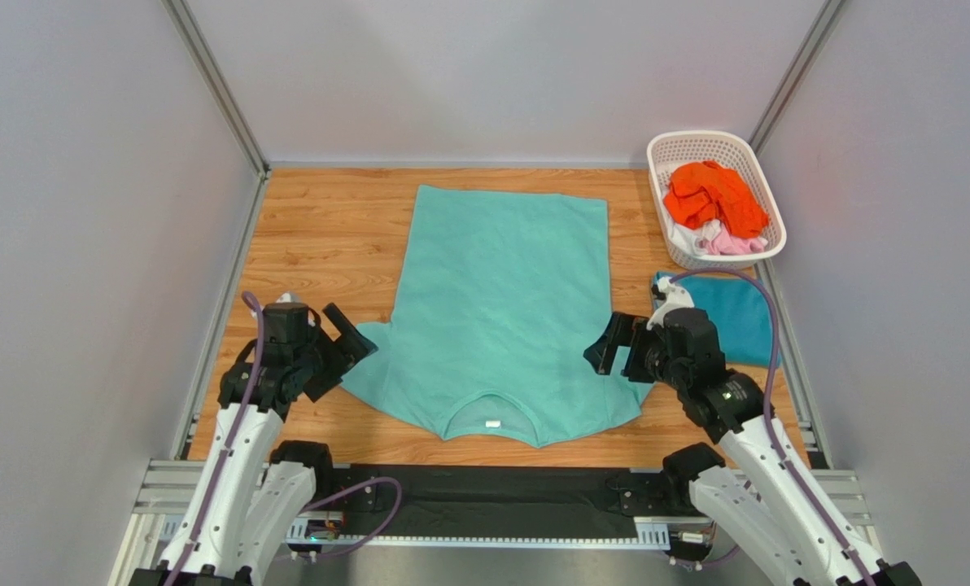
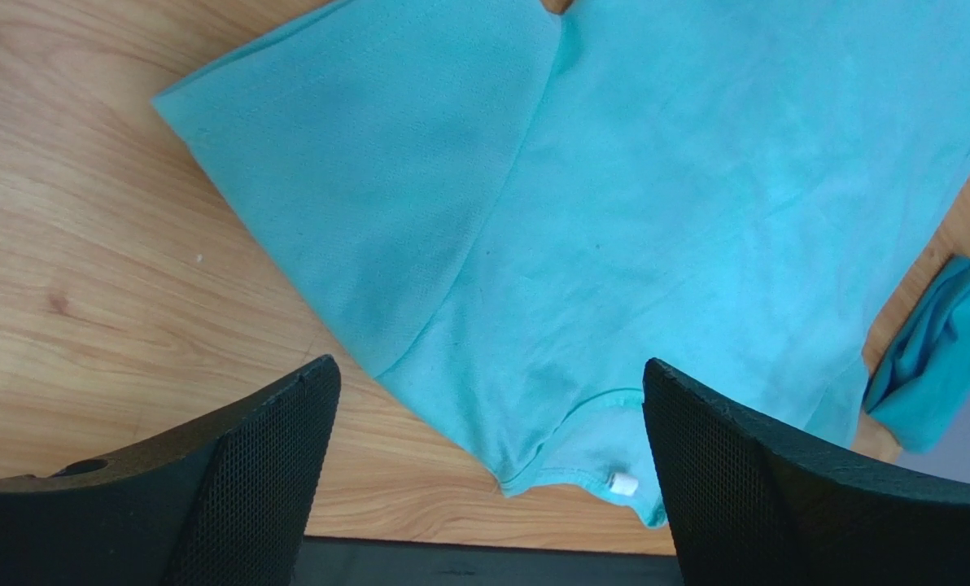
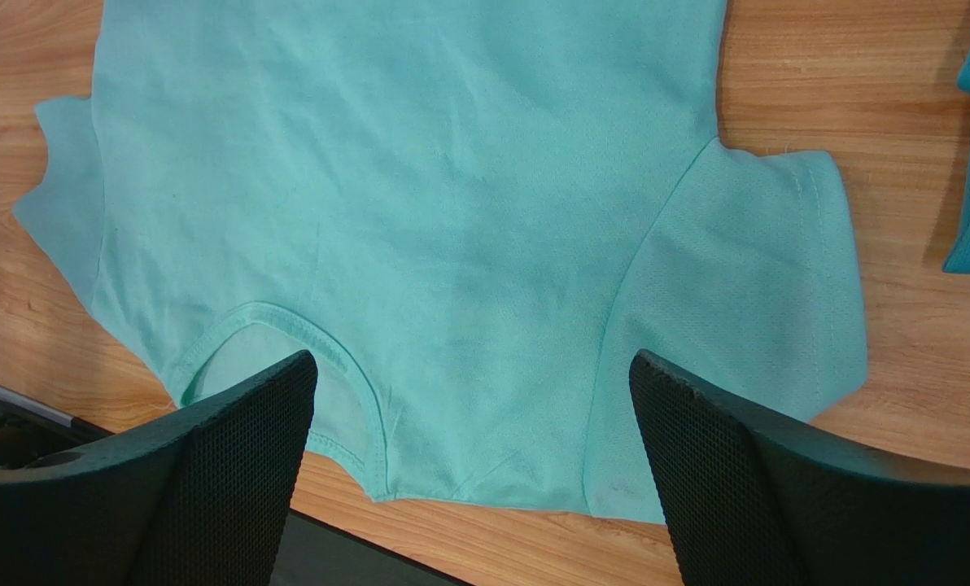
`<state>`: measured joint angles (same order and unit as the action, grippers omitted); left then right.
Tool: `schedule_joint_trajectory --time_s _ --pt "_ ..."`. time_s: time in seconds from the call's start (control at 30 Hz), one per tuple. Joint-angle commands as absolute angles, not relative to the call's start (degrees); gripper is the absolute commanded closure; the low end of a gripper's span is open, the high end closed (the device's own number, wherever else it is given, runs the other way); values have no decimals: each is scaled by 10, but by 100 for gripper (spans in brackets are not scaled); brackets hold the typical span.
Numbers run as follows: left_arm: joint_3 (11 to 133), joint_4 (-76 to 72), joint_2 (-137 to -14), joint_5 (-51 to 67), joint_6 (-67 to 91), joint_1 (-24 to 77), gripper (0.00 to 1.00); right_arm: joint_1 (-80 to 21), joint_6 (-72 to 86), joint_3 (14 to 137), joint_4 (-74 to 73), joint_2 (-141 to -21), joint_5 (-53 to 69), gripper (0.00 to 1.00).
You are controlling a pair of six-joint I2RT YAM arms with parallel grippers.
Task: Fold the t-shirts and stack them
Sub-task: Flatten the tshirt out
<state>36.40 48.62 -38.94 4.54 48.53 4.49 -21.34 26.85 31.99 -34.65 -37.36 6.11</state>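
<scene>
A mint green t-shirt [image 1: 502,305] lies spread flat on the wooden table, collar toward the near edge. It also shows in the left wrist view [image 2: 649,208] and the right wrist view [image 3: 429,208]. My left gripper [image 1: 346,336] is open and empty above the shirt's left sleeve [image 2: 368,183]. My right gripper [image 1: 610,346] is open and empty above the right sleeve [image 3: 735,305]. A folded teal blue t-shirt [image 1: 735,311] lies to the right, partly behind my right arm. Orange [image 1: 713,195], pink [image 1: 735,244] and white cloth sit in the basket.
A white plastic lattice basket [image 1: 695,145] stands at the back right corner. Grey walls and metal frame rails enclose the table on three sides. A black strip [image 1: 490,495] runs along the near edge between the arm bases.
</scene>
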Motion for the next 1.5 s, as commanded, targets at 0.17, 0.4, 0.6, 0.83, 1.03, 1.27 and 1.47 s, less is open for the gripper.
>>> schedule_joint_trajectory --time_s 0.17,0.4,0.6,0.83,1.03,1.27,1.47 --pt "331 381 -455 102 474 57 0 -214 293 307 -356 -364 31 0" --pt "324 323 -540 111 463 57 0 -214 324 312 -403 -378 -106 0" --pt "330 301 -640 91 455 57 0 -214 349 330 -429 -410 -170 0" --pt "380 300 -781 67 455 57 0 -214 287 330 -378 -454 -103 0" --pt "447 333 -878 -14 466 51 0 -219 282 282 -260 -491 36 0" --pt "595 403 -981 -90 448 41 0 -321 281 273 -207 -553 45 0" --pt "712 406 -1079 -58 416 37 0 -450 334 267 -169 -621 8 0"
